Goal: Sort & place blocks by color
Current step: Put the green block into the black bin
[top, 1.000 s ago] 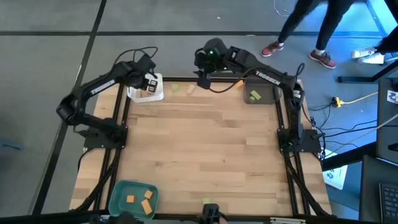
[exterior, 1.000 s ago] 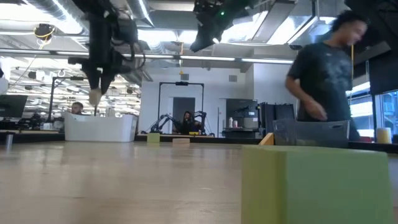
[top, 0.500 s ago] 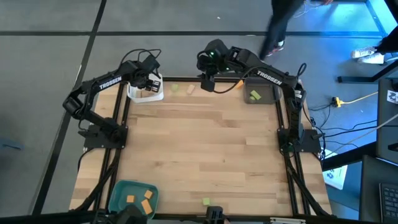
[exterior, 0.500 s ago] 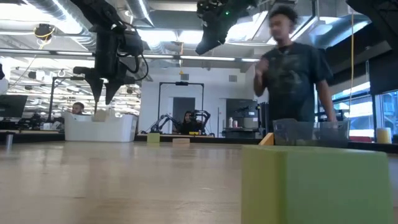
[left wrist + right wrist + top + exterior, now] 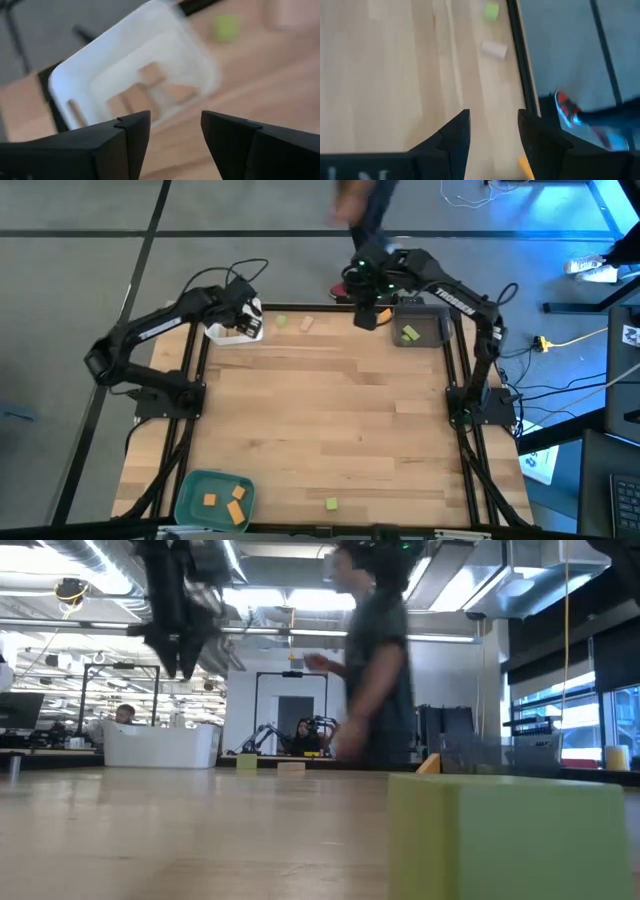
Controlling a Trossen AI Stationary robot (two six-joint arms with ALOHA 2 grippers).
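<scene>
Sorting blocks into three trays on the bench

Spanning most of the high view, the wooden bench (image 5: 330, 420) carries three trays. Largest is the teal tray (image 5: 192, 490) at the near left corner, holding three orange blocks (image 5: 234, 507). The grey tray (image 5: 432, 332) at the far right corner holds two green blocks (image 5: 409, 333). The white tray (image 5: 250, 332) at the far left corner is partly covered from above by the left arm; the left wrist view looks into that white tray (image 5: 90, 65) and shows several tan blocks (image 5: 150, 75) lying inside, which the high view does not reveal.

Loose pieces lie on the bench: a light green block (image 5: 282, 322) and a tan block (image 5: 307, 324) side by side along the far edge between the white and grey trays, and another green block (image 5: 331, 503) near the front edge. The low view shows that front block (image 5: 510, 835) huge and close, hiding much of the bench behind it.

The left end effector (image 5: 240, 318) hovers over the white tray, its fingers (image 5: 125, 140) parted with nothing between them. The right end effector (image 5: 365, 315) hangs above the far edge just left of the grey tray, fingers (image 5: 452, 135) apart and empty; its wrist view shows the green and tan blocks ahead near the bench edge.

A person (image 5: 375, 670) stands behind the bench, blurred.
</scene>
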